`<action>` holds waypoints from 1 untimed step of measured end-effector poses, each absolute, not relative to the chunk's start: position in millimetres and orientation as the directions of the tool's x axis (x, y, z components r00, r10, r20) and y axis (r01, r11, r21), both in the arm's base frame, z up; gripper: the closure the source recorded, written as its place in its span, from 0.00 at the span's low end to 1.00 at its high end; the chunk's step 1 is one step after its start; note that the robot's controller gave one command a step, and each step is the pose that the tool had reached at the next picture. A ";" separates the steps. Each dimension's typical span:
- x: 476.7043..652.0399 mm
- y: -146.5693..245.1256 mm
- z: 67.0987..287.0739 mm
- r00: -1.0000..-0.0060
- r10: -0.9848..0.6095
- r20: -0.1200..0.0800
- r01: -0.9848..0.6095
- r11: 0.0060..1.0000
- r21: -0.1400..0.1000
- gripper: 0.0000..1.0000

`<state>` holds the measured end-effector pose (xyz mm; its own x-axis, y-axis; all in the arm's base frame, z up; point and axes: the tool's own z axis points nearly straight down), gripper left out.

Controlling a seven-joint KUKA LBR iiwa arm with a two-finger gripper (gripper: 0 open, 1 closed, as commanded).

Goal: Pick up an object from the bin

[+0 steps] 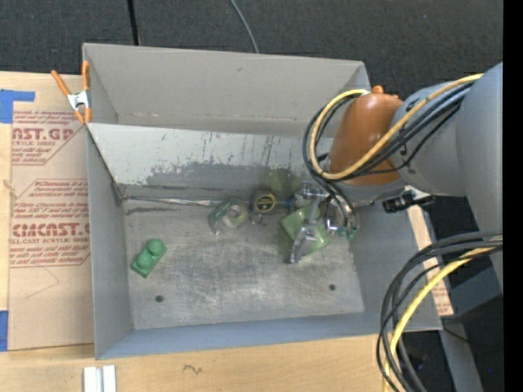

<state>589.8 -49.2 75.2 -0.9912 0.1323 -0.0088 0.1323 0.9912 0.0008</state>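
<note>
So the gripper is sitting low at about 3 o'clock on the floor of the bin, right over a pale green lump. The lump is looking like it's lying on the floor, so I'm guessing the grab and the lift are both yet to come. Can't tell if the gripper is released or clenched. The lump is looking small, irregular and a bit glossy. A dark round thing is lying at its 10 o'clock, and a green block is sitting way off at 8.

The gripper hangs at the bin's three o'clock over a pale green piece; a green block lies at eight o'clock.
</note>
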 end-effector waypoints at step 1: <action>590.1 -46.6 77.7 -0.991 0.132 -0.005 0.132 0.991 0.005 1.00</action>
